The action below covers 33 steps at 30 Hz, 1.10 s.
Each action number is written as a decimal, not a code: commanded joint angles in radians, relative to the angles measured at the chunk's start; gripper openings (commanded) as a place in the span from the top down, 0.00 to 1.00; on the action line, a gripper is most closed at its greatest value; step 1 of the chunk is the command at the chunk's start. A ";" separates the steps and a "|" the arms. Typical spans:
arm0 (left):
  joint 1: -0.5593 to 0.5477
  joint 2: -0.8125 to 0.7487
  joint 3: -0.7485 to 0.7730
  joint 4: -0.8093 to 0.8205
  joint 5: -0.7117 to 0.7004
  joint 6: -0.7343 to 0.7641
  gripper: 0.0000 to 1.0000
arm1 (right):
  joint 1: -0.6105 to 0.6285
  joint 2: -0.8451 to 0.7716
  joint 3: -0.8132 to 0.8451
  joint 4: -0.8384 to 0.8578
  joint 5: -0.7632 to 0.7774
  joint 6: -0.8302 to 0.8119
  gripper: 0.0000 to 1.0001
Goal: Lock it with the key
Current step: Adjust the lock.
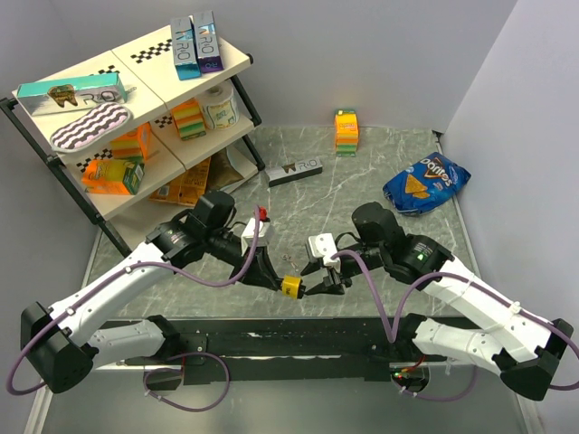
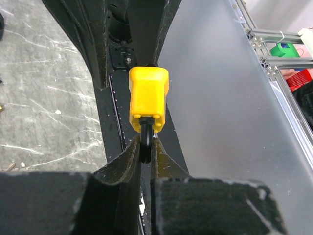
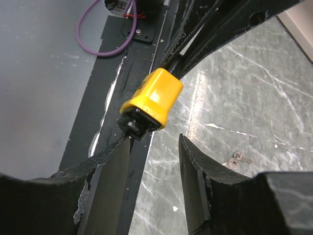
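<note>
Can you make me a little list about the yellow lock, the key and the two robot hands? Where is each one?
lock: yellow, held up off the table by its dark loop
left gripper: shut on the lock's loop
right gripper: open, holding nothing, tips right by the lock's far end
key: lying on the table, nobody holding it

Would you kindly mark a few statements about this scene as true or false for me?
1. The left gripper is shut on the shackle of the lock. True.
2. The right gripper holds the key. False: its jaws stand apart and empty; the key lies on the table.
3. The Doritos bag lies beside the lock. False: it lies far off, at the table's right side.
4. The lock is between the two grippers. True.
</note>
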 commanded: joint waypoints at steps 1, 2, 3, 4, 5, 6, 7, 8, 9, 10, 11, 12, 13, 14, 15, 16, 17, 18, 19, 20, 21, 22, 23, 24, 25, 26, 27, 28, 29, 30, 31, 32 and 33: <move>-0.011 -0.003 -0.003 0.079 0.048 -0.037 0.99 | 0.017 0.000 0.048 0.053 -0.034 0.025 0.48; -0.011 -0.003 -0.003 0.079 0.049 -0.037 0.99 | 0.018 0.002 0.049 0.056 -0.037 0.030 0.48; -0.011 0.000 -0.002 0.074 0.048 -0.034 0.99 | 0.020 0.003 0.051 0.059 -0.037 0.033 0.48; -0.012 -0.001 0.000 0.073 0.045 -0.032 0.99 | 0.018 0.005 0.051 0.060 -0.039 0.035 0.48; -0.015 0.002 0.000 0.070 0.043 -0.031 0.99 | 0.020 0.009 0.052 0.060 -0.040 0.032 0.48; -0.017 0.000 0.003 0.064 0.043 -0.020 0.99 | 0.020 0.011 0.051 0.060 -0.040 0.031 0.49; -0.019 0.002 0.003 0.059 0.041 -0.018 0.99 | 0.018 0.012 0.052 0.059 -0.042 0.028 0.49; -0.020 0.002 0.004 0.059 0.043 -0.015 0.99 | 0.017 0.014 0.054 0.057 -0.043 0.027 0.50; -0.023 0.002 0.004 0.058 0.040 -0.015 0.99 | 0.018 0.017 0.054 0.059 -0.045 0.027 0.50; -0.029 0.005 0.004 0.059 0.037 -0.015 0.99 | 0.020 0.019 0.052 0.060 -0.046 0.028 0.51; -0.032 0.005 0.004 0.058 0.032 -0.014 0.99 | 0.020 0.022 0.052 0.062 -0.049 0.030 0.52; -0.035 0.006 0.006 0.053 0.031 -0.005 0.99 | 0.020 0.026 0.055 0.064 -0.053 0.031 0.52; -0.045 0.006 0.007 0.045 0.029 0.000 0.99 | 0.020 0.028 0.057 0.065 -0.054 0.033 0.53; -0.049 0.009 0.009 0.035 0.031 0.020 0.99 | 0.020 0.032 0.060 0.065 -0.056 0.030 0.53; -0.052 0.011 0.013 0.022 0.032 0.035 0.99 | 0.020 0.034 0.061 0.064 -0.057 0.025 0.54; -0.060 0.011 0.016 0.012 0.035 0.051 0.99 | 0.018 0.037 0.060 0.061 -0.057 0.012 0.54; -0.065 0.011 0.018 -0.011 0.037 0.075 0.99 | 0.018 0.037 0.057 0.060 -0.056 0.004 0.56; -0.071 0.011 0.018 -0.016 0.032 0.080 0.99 | 0.018 0.038 0.054 0.062 -0.056 -0.005 0.56; -0.080 0.008 0.018 -0.018 0.031 0.084 0.99 | 0.020 0.042 0.052 0.065 -0.056 -0.004 0.56; -0.083 0.009 0.018 -0.021 0.031 0.089 0.99 | 0.018 0.045 0.054 0.070 -0.057 -0.002 0.57; -0.086 0.012 0.018 -0.018 0.028 0.086 0.99 | 0.020 0.046 0.055 0.074 -0.057 0.007 0.58; -0.092 0.013 0.018 -0.012 0.028 0.081 0.99 | 0.020 0.054 0.054 0.080 -0.059 0.013 0.58; -0.095 0.013 0.016 -0.010 0.025 0.077 0.99 | 0.018 0.055 0.055 0.096 -0.060 0.024 0.59; -0.098 0.014 0.016 0.002 0.022 0.072 0.99 | 0.020 0.060 0.057 0.099 -0.063 0.039 0.59; -0.104 0.016 0.016 0.008 0.009 0.066 0.99 | 0.020 0.068 0.058 0.102 -0.068 0.047 0.59; -0.106 0.016 0.015 0.013 0.009 0.054 0.99 | 0.020 0.071 0.060 0.110 -0.072 0.057 0.60; -0.108 0.019 0.010 0.031 0.011 0.042 0.99 | 0.020 0.074 0.060 0.120 -0.076 0.073 0.60; -0.112 0.022 0.009 0.044 0.012 0.031 0.99 | 0.020 0.078 0.061 0.126 -0.079 0.079 0.60; -0.115 0.022 0.006 0.057 0.012 -0.001 0.99 | 0.021 0.081 0.060 0.136 -0.082 0.088 0.60; -0.118 0.025 0.000 0.088 0.008 -0.017 0.99 | 0.018 0.088 0.058 0.158 -0.083 0.106 0.60; -0.124 0.023 -0.003 0.102 0.008 -0.030 0.99 | 0.020 0.095 0.060 0.169 -0.085 0.114 0.61; -0.129 0.026 -0.005 0.111 0.008 -0.049 0.99 | 0.020 0.100 0.061 0.180 -0.088 0.122 0.62; -0.132 0.028 -0.007 0.120 0.011 -0.052 0.99 | 0.020 0.101 0.061 0.200 -0.089 0.134 0.62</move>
